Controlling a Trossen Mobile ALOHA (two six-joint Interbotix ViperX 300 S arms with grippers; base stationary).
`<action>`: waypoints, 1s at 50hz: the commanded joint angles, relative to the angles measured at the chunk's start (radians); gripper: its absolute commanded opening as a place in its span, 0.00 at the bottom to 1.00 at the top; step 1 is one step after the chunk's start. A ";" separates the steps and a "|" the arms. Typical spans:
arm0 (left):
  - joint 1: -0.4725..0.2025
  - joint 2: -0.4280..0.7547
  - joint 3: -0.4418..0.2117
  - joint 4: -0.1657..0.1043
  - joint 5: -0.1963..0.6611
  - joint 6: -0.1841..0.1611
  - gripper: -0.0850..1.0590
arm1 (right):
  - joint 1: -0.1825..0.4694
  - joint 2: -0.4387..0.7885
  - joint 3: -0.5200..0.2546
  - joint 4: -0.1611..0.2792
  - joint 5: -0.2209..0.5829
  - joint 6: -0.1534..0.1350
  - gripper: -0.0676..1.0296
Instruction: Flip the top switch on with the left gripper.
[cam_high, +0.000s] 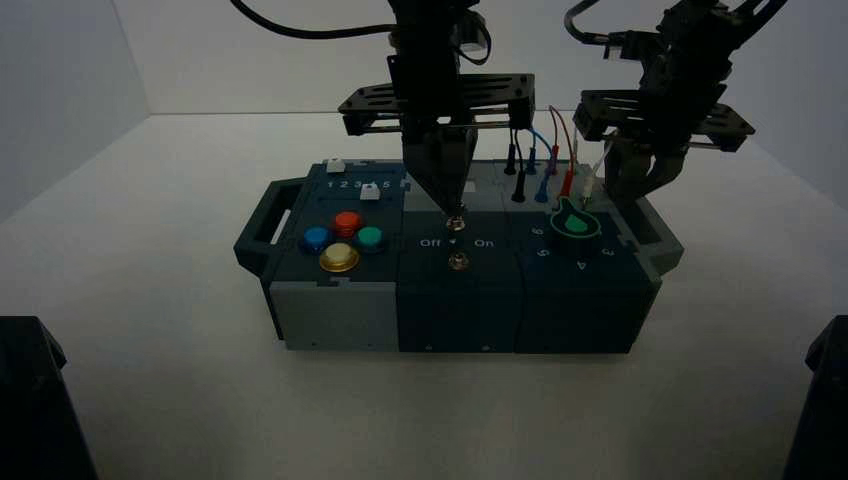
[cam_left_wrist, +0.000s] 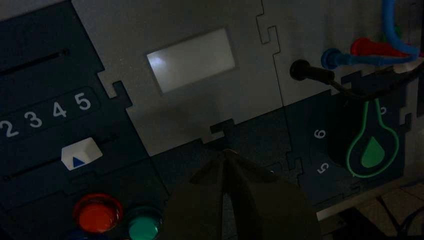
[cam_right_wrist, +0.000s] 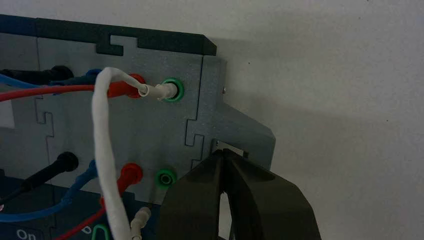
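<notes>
Left gripper (cam_high: 447, 203), fingers closed to a point, tip just above top switch (cam_high: 455, 223). Right gripper (cam_high: 640, 180) closed, over box's right rear corner.

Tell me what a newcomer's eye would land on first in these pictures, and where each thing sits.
First, the left tool, its dark fingers closed to a point right above the top switch at the middle of the box, over the Off and On lettering. Next, the cluster of coloured push buttons on the box's left part. Then the green-topped knob on its right part, with the right tool hanging just behind it beside the wires.
</notes>
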 joint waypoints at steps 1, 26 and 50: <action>-0.031 -0.015 -0.032 -0.015 -0.005 -0.002 0.05 | 0.012 0.025 0.032 -0.008 0.003 -0.020 0.04; -0.032 -0.025 -0.026 -0.011 0.002 -0.002 0.05 | 0.012 0.017 0.043 -0.008 0.014 -0.028 0.04; -0.032 -0.029 -0.025 -0.002 0.002 0.002 0.05 | 0.012 -0.054 0.061 -0.009 0.071 -0.032 0.04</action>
